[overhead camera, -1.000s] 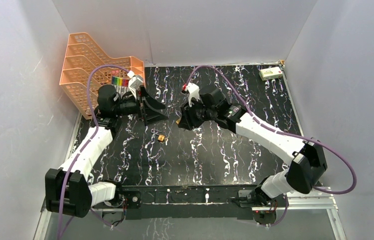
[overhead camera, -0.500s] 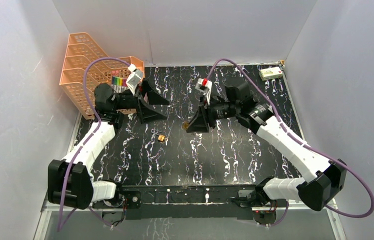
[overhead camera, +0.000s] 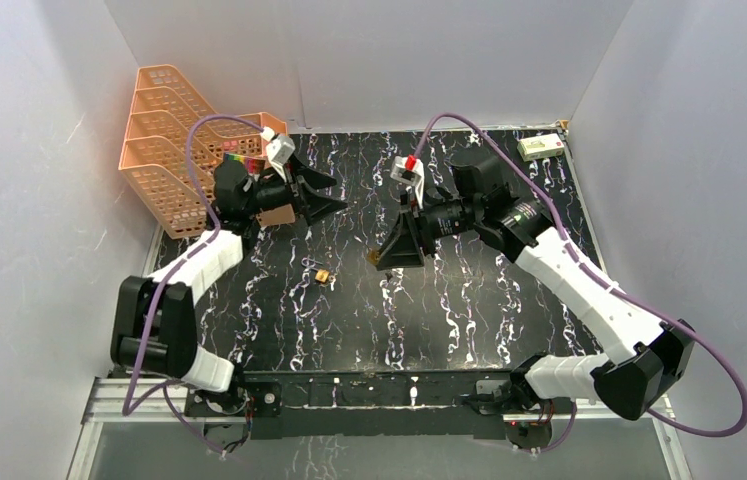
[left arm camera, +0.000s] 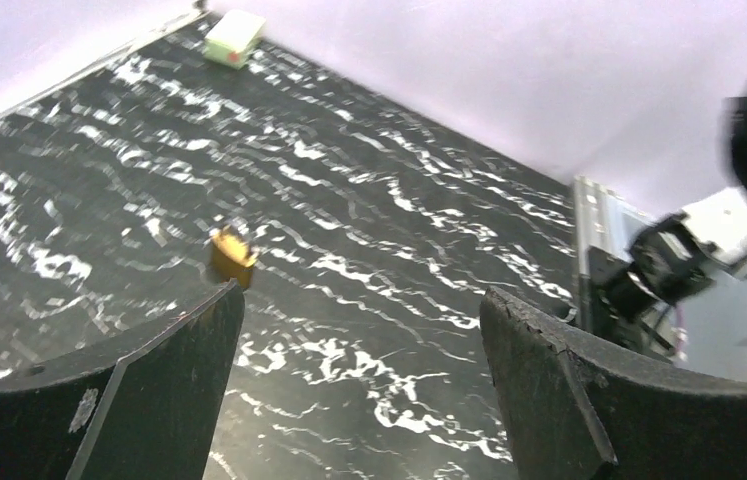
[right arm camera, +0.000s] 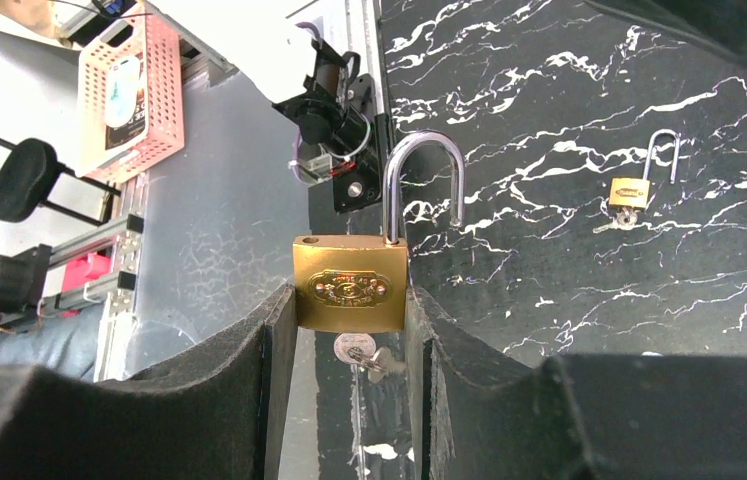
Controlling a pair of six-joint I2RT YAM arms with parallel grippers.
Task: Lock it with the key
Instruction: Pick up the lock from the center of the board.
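My right gripper grips the brass padlock above the table, shackle open, key underneath. My left gripper is wide open and empty. I judge it must next take the key.

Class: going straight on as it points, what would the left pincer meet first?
Likely the bare marbled table; the small padlock sits beside the line of the left pincer. Depth is unclear.

The rack stands at the table's far-left corner, a box at its far-right corner. 1 small padlock lies mid-table, before the left gripper and left of the right gripper, whose fingers flank the padlock.
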